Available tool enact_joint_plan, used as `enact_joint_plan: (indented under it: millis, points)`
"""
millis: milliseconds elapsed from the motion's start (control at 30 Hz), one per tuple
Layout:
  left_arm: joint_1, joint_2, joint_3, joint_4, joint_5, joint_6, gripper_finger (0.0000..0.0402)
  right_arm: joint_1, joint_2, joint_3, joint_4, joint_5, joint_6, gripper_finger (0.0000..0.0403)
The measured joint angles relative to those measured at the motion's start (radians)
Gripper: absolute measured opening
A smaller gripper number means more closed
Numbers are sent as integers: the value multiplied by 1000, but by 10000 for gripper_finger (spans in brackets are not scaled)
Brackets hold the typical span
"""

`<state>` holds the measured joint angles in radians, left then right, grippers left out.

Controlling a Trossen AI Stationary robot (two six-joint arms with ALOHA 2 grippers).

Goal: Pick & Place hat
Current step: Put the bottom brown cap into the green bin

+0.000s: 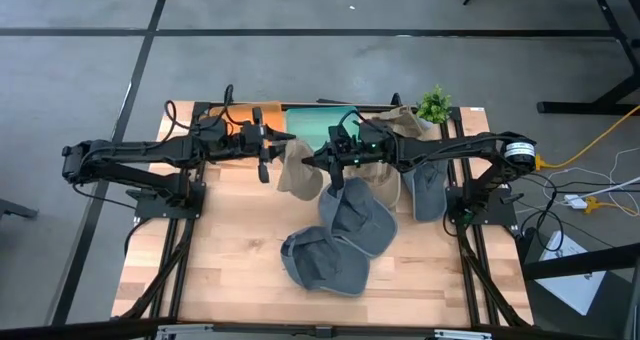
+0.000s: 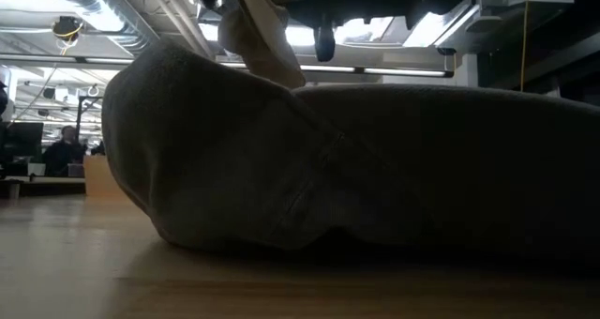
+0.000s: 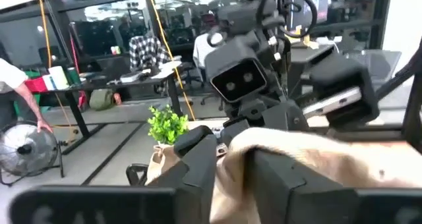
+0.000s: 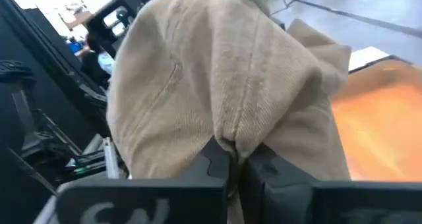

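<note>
Closest to the low camera: grey fabric cap (image 2: 356, 169) lying on the light wooden table (image 1: 230, 260), filling most of that view. From above it is one of two overlapping grey caps (image 1: 340, 245) at table centre; a third grey cap (image 1: 428, 192) lies beside the right arm's base.

Task item: beige corduroy hat (image 4: 224, 85), lifted off the table and hanging between both grippers above the rear centre, just behind the grey pile.

Right gripper (image 4: 232, 159): clenched on a fold of the beige hat, cloth pinched tight between the fingers.
Left gripper (image 3: 232, 168): fingers straddle the hat's other edge with cloth between them, jaws partly apart. Can't tell if it is gripping or letting go.

Looks like a handover mid-air. To do it well:
- confirm the right pinch carries the hat before the left backs off
- left should pull straight away from the fabric so it doesn't drag the brim
- keep the hat high; its hanging edge sits just above the grey caps and could snag or shift them

Further back: green panel (image 1: 315, 123) and orange panel (image 1: 245, 115) at the table's rear edge, small green potted plant (image 1: 434, 104) at the rear right, another beige cloth item (image 1: 395, 120) near it. Placement target unclear.

Beyond the table: office desks, a floor fan (image 3: 26, 148), a person's arm (image 3: 20, 92) at the edge of the left wrist view.
</note>
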<state>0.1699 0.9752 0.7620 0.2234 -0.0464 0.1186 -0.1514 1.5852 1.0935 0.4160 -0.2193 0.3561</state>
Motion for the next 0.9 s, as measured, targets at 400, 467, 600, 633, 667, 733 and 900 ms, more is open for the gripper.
enact_joint_plan:
  millis: [400,467,600,633,667,733,900]
  points:
    - [0,-79,0,-16,-91,-157,174,-55,-102,0,-177,129,-281,11]
    - [0,-82,0,-29,-91,-187,175,-67,-104,0,-176,138,-338,12]
    - [0,-83,0,-47,-91,-271,169,-91,-105,0,-177,167,-459,12]
    - [0,-83,0,-51,-91,-295,167,-96,-105,0,-179,178,-491,12]
    - [0,-83,0,-55,-91,-316,166,-102,-105,0,-182,188,-522,12]
    - [0,-84,0,-68,-91,-355,162,-114,-105,0,-198,209,-580,12]
    - [0,-84,0,-133,-91,-436,155,-160,-95,0,-228,237,-633,12]
